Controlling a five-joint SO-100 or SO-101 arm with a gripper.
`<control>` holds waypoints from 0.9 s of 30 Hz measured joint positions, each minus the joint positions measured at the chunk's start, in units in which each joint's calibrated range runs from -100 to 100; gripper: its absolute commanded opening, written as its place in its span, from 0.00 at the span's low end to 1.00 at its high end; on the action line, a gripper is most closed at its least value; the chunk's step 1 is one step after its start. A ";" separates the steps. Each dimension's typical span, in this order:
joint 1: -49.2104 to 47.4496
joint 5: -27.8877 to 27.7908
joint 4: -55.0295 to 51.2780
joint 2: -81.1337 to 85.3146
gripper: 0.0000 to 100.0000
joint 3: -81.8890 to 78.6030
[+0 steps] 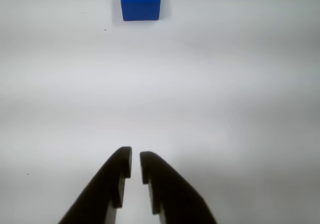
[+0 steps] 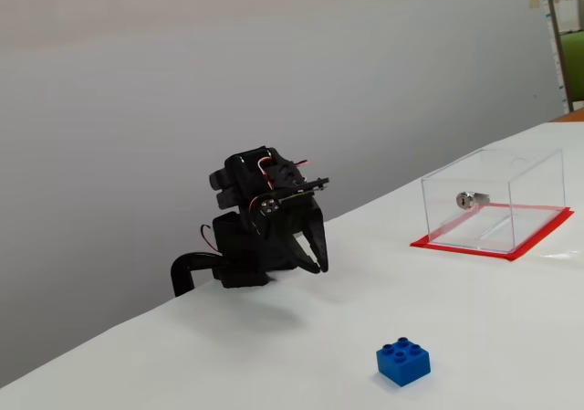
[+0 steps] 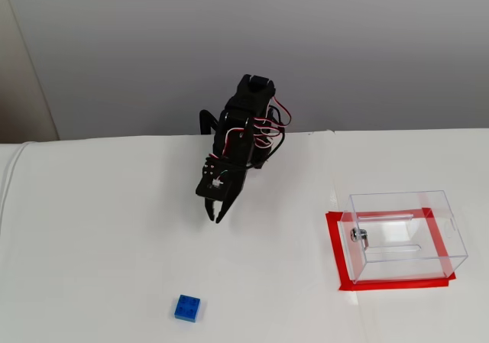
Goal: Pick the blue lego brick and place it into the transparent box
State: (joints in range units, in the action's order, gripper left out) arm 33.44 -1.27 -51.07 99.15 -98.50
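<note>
The black hand (image 3: 213,215) of a small desktop arm is seen poised above a white tabletop (image 3: 99,236), its two fingers drawn nearly together with only a thin gap left between the tips, and nothing is held. In the wrist view the hand (image 1: 135,159) is pointed toward the blue lego brick (image 1: 140,2), which is set upright on the bare surface well ahead of the fingertips, studs up and slightly left of the centre line. The same brick (image 3: 187,308) is shown in a fixed view from above, lying apart from the arm toward the near edge, while the transparent box (image 3: 403,236) is placed well off to the right on its red base sheet (image 3: 336,251), a silver lock (image 3: 359,236) fixed to one wall. In a fixed view from the side, brick (image 2: 402,362) and box (image 2: 494,200) are likewise well separated.

The approach is judged to be barely begun: the brick is not yet reached. For the next move, the fingers would need to be opened wider than the brick, the hand carried forward and lowered so that the brick is straddled squarely, and only then closed.
</note>
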 measured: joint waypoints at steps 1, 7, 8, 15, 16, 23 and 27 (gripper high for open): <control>1.07 0.00 0.00 0.00 0.02 0.00; 3.63 -0.10 0.00 0.00 0.02 0.00; 3.53 -0.10 0.00 0.00 0.02 0.00; 4.06 -0.05 0.00 0.00 0.02 0.00; 4.06 -0.05 0.00 0.00 0.02 0.00; 4.06 0.10 0.00 0.00 0.02 0.44; 4.06 0.15 0.00 0.00 0.02 1.77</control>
State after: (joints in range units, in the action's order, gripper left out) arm 37.50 -1.12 -51.07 99.15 -96.73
